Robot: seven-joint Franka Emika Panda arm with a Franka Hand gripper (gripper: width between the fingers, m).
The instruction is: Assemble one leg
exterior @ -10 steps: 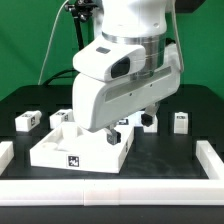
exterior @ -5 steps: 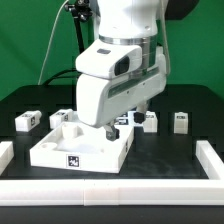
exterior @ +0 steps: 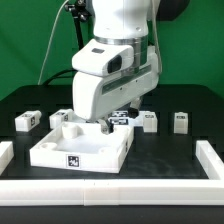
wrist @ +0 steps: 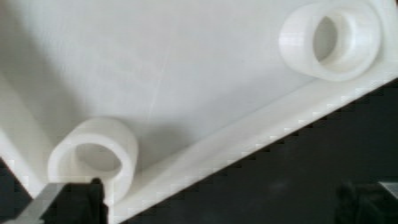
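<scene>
The large white square panel (exterior: 80, 146) lies on the black table, with a tag on its front wall. Two legs, small white tagged blocks, stand to its left (exterior: 27, 121) and behind it (exterior: 62, 117). Two more stand to its right (exterior: 150, 121) and further right (exterior: 181, 121). My gripper (exterior: 110, 126) hangs over the panel's far right corner, mostly hidden by the hand. In the wrist view the gripper (wrist: 217, 206) is open and empty. Its dark fingertips (wrist: 71, 200) straddle the panel's edge, beside a round socket (wrist: 93, 150). A second socket (wrist: 334, 38) lies further along.
A white rim wall runs along the table's front (exterior: 110, 190), with short walls at the exterior view's left (exterior: 5, 152) and right (exterior: 210, 155). A tagged flat piece (exterior: 126, 116) shows behind the hand. A green backdrop stands behind.
The arm has moved toward the exterior view's left, over the panel's far right corner. The leg on the right is now uncovered. The parts have not moved.
</scene>
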